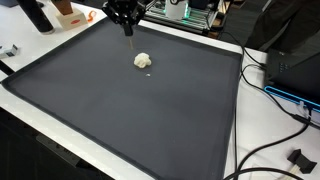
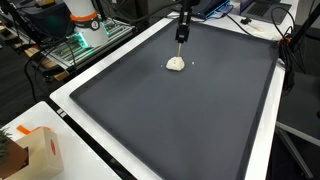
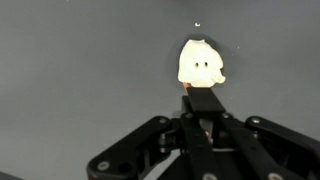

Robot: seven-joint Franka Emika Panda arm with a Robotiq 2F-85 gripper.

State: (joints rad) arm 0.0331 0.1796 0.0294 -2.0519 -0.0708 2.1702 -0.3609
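Reading the tool [image 3: 203, 98] first: its fingers are held apart in the wrist view, closed on a black holder with a thin wooden stick. A small reddish fleck sits at the tip; it is the stick's end. Nothing bulky is clamped.

In both exterior views the tool [image 1: 128, 30] hangs point-down above the far part of the black mat [image 1: 150, 120], apart from any object on it.

Nearest thing: a small white lump of dough [image 3: 200, 62], just ahead of the fingertips in the wrist view. It lies on the mat [image 2: 170, 110], near the tool [image 2: 181, 38] but not touching it. Same lump [image 1: 143, 61] [image 2: 176, 64] sits toward the far side of the mat, well clear of its edges.

Progress, my read: the stick is held, and the dough already has two holes poked in it. The dough lies free for now.

Orientation: two dark holes in the dough face up at the wrist camera. The body is close to round. The long axis is weak and, in the wrist view, runs roughly away from the fingertips, tilted slightly. Low confidence on that.

A tiny white speck [image 3: 197, 24] lies just beyond the dough.

Further out: white desk [image 1: 252, 110] around the mat, cables [image 1: 285, 95] along one side, an orange-and-white box [image 2: 40, 150] at a corner.
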